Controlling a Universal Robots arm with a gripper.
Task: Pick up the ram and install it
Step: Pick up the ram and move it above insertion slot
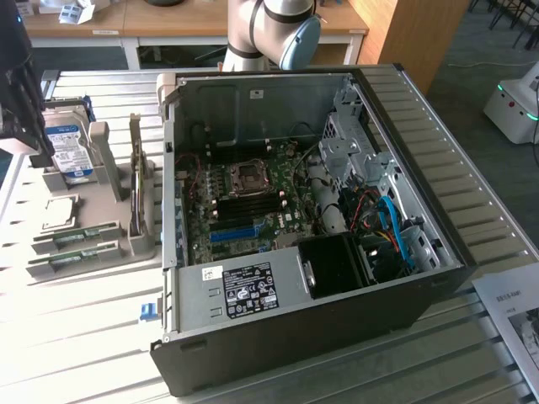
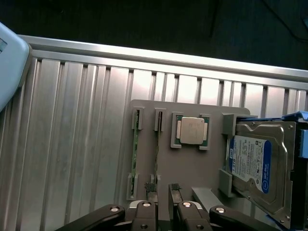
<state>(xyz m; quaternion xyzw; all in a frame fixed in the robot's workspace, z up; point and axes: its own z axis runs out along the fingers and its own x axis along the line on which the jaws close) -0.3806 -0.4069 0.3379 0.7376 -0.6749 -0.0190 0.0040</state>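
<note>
Ram (image 1: pixel 80 236) (image 2: pixel 156 149): green stick seated on edge in a tray slot, just beside the CPU, untouched; in the wrist view, in line with the gap between the gripper's fingers and nearer one of them.
Gripper (image 2: pixel 162 187): over the ram end of the tray, fingers (image 2: pixel 150 186) slightly apart, nothing between them, nothing held.
Tray (image 2: pixel 192 166): flat gray holder at the exterior view's left, resting on the table and carrying the loose parts.
CPU (image 1: pixel 52 215) (image 2: pixel 192 131): square silver-topped chip in its own recess, between the ram and the hard drive.
Hard drive (image 1: pixel 67 151) (image 2: pixel 255 163): silver with a blue label, propped at a tilt at the far end of the tray from the ram slots.
Second ram stick (image 1: pixel 72 261) (image 2: pixel 135 154): look-alike green stick in the outer slot, parallel to the ram, on the side away from the CPU.
Upright bracket (image 1: pixel 139 202): gray stand at the tray's edge nearest the case, a thin board on edge in it; kind of board not clear.
Table (image 1: pixel 84 337): slatted metal top under everything.
Computer case (image 1: pixel 253 93): dark tower on its side, panel off, just beside the tray.
Motherboard (image 1: pixel 269 215): green, flat inside the case, black memory slots beside the CPU socket (image 1: pixel 248 175).
Robot arm (image 1: pixel 269 34): gray and blue joint behind the case.
Fan shroud (image 1: pixel 337 265): black, at the near wall of the case.
Blue cables (image 1: pixel 396 223): looped at the case's end toward the exterior view's right.
Printed sheet (image 1: pixel 514 311): on the table at the exterior view's right edge.
</note>
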